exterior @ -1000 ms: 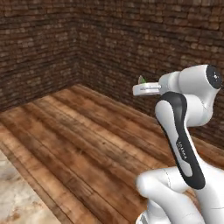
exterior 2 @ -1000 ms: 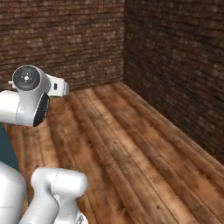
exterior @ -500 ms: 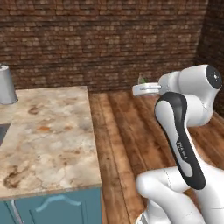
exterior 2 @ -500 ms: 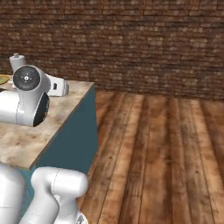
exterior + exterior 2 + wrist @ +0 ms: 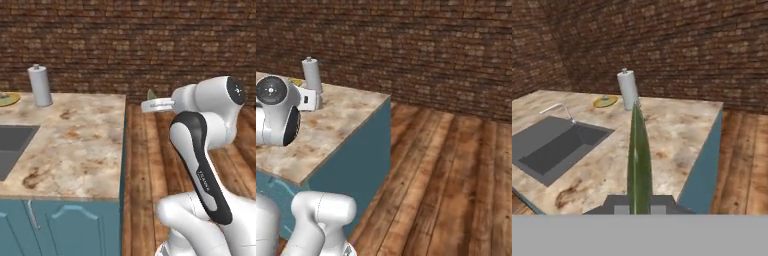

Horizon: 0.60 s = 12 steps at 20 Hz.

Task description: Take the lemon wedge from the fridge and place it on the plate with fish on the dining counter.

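Item: claw (image 5: 639,204), pinching shut on the lemon wedge (image 5: 639,155), which is standing up from between the tips (green, pointed), held in the air off the counter's (image 5: 75,145) end. Both base views are now swinging round with the base: a second ago bare floor and brick, now counter, sink (image 5: 554,147), tap (image 5: 558,110), paper-towel roll (image 5: 40,86) and, beside the roll, the plate with fish (image 5: 605,101).
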Tool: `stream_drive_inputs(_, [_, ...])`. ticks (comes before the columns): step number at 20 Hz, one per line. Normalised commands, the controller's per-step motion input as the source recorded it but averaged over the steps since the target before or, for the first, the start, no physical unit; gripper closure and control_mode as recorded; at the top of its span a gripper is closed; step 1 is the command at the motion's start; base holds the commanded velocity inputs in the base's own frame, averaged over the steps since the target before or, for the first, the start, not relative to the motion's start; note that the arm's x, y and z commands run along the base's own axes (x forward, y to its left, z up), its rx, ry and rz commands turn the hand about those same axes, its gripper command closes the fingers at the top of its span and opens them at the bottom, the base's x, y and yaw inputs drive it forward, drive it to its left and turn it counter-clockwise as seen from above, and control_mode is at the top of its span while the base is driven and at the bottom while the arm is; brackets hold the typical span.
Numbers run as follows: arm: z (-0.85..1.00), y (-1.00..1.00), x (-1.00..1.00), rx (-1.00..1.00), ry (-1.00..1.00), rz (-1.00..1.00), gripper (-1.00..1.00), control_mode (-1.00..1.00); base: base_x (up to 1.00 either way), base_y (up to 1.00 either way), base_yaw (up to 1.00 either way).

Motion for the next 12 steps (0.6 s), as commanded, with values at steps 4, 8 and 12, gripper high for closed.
stream_drive_inputs(4, [0.00, 0.00, 0.00, 0.00, 0.00, 0.00, 1.00, 1.00, -0.01, -1.00, -0.62])
stream_drive_inputs(8, [0.00, 0.00, 0.00, 0.00, 0.00, 0.00, 1.00, 1.00, 0.54, -1.00, -0.47])
stream_drive_inputs(12, [0.00, 0.00, 0.00, 0.00, 0.00, 0.00, 1.00, 1.00, 1.00, -0.80, -0.18])
